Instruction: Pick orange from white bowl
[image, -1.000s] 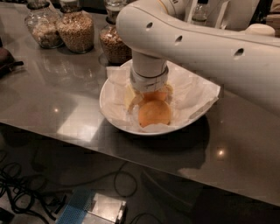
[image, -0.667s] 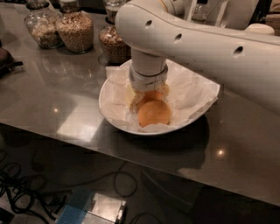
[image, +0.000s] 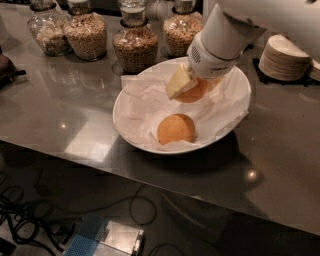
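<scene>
The white bowl (image: 123, 120) sits mid-table, lined with crumpled white paper (image: 145, 100). My gripper (image: 192, 88) hangs over the bowl's far half, a little above the paper. It is shut on the orange (image: 198, 93), which is partly hidden behind a pale finger (image: 179, 82). The arm's white wrist rises from it to the upper right. A second orange fruit (image: 176, 128) lies free on the paper in the near half of the bowl, below and left of the gripper.
Several glass jars of grains and nuts (image: 135, 47) stand in a row behind the bowl. A stack of small beige dishes (image: 282, 55) is at the back right. A dark object (image: 6, 67) is at the left edge. Cables and a box (image: 107, 237) lie on the floor in front.
The gripper was pressed down into the bowl over the fruit. It has since risen and moved toward the far side with an orange in it.
</scene>
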